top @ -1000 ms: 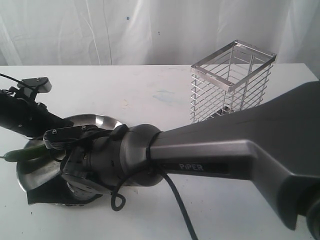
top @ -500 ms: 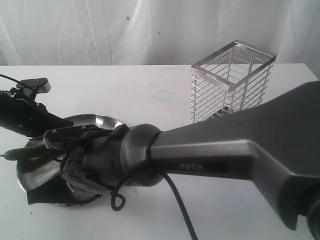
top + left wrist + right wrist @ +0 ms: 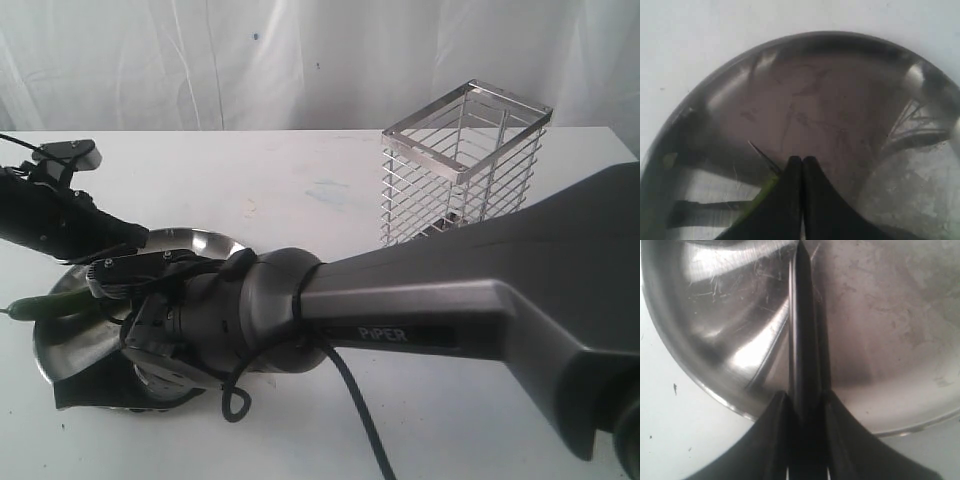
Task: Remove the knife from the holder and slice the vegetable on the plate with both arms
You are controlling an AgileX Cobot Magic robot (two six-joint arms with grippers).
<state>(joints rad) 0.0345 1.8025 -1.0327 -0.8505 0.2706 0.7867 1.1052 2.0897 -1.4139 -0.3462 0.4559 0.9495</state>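
Note:
The steel plate (image 3: 205, 240) lies at the front left of the table. The green vegetable (image 3: 48, 304) rests on its left side, its stem poking over the rim. My left gripper (image 3: 801, 160) is shut with nothing between its fingers. It hovers over the plate (image 3: 840, 100), and the vegetable (image 3: 759, 194) and its thin stem (image 3: 762, 156) lie right beside one finger. My right gripper (image 3: 805, 395) is shut on the knife (image 3: 802, 325). The dark blade points out across the plate (image 3: 715, 340). The wire holder (image 3: 465, 165) stands at the back right.
The big right arm (image 3: 420, 310) reaches across the front of the table from the right and hides much of the plate. A black cable (image 3: 350, 400) hangs from it. The left arm (image 3: 50, 225) comes in from the left edge. A white curtain hangs behind the table.
The left arm has lifted a little and drawn back from the plate. The right arm, the knife and the vegetable have stayed put.

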